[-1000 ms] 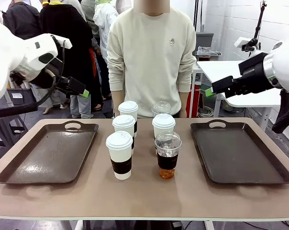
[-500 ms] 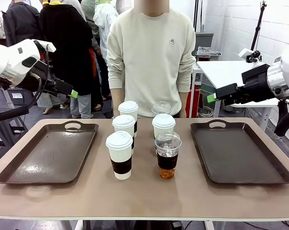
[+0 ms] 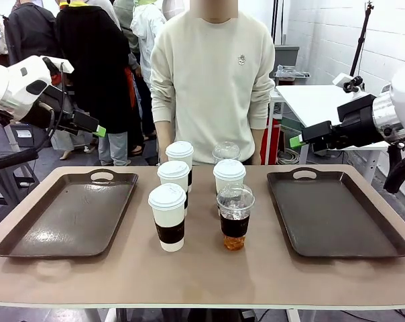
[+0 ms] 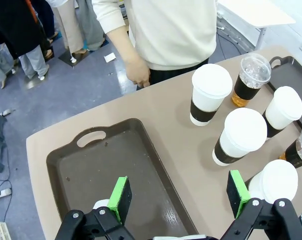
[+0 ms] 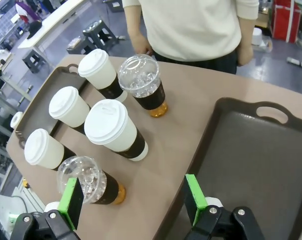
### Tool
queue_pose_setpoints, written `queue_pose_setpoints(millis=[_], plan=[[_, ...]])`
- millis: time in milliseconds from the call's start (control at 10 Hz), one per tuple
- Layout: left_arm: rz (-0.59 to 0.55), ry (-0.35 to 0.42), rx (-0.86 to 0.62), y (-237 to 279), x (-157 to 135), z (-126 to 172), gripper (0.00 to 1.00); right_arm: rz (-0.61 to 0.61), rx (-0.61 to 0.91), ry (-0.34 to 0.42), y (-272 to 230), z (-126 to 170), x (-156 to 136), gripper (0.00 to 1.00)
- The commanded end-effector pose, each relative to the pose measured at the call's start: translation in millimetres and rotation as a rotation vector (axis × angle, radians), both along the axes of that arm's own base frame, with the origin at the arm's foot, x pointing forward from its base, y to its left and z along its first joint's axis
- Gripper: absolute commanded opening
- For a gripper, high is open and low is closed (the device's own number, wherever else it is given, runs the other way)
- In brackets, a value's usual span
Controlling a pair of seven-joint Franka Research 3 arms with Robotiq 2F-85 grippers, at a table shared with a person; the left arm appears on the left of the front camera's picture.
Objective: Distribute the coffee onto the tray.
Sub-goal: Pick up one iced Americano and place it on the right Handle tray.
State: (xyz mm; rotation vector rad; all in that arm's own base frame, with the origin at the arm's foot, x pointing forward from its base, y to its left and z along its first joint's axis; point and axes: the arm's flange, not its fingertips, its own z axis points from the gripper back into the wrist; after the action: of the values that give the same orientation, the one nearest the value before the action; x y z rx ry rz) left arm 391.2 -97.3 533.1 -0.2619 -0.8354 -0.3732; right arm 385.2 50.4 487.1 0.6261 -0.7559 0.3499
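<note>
Left gripper (image 4: 178, 195) and right gripper (image 5: 133, 200) spread wide, empty. Cups (image 3: 167, 216) likely full, thin-walled, tippy — pinch at sleeve (image 3: 169, 232), gently.

Cups and trays counted on one desk (image 3: 202, 282)
Four paper cups are counted: the front paper cup (image 3: 167, 218), the middle paper cup (image 3: 173, 176), the back paper cup (image 3: 180, 153) and the right paper cup (image 3: 229, 174). Two clear cups are counted, the near clear cup (image 3: 235, 215) and the far clear cup (image 3: 226, 151). Two trays are counted, the left tray (image 3: 68, 215) and the right tray (image 3: 333, 215).
</note>
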Motion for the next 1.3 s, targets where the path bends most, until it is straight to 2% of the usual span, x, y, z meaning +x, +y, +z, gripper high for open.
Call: queue_pose_setpoints(millis=[0, 300, 500, 700, 800, 1000, 1200], plan=[[0.006, 0.005, 0.000, 0, 0, 0, 1.00, 0.003, 0.007, 0.002, 1, 0, 0, 1.00], [0.006, 0.005, 0.000, 0, 0, 0, 1.00, -0.003, -0.002, -0.002, -1, 1, 0, 1.00], [0.006, 0.005, 0.000, 0, 0, 0, 1.00, 0.198, -0.086, -0.060, 0, -12, 3, 1.00], [0.006, 0.005, 0.000, 0, 0, 0, 1.00, 0.270, -0.171, -0.109, -2, -23, 10, 1.00], [0.006, 0.005, 0.000, 0, 0, 0, 1.00, 0.319, -0.240, -0.176, -1, -28, 15, 1.00], [0.006, 0.005, 0.000, 0, 0, 0, 1.00, 0.482, -0.265, -0.333, 2, -38, 20, 1.00], [0.006, 0.005, 0.000, 0, 0, 0, 1.00, 0.563, -0.229, -0.360, 6, -47, 28, 1.00]])
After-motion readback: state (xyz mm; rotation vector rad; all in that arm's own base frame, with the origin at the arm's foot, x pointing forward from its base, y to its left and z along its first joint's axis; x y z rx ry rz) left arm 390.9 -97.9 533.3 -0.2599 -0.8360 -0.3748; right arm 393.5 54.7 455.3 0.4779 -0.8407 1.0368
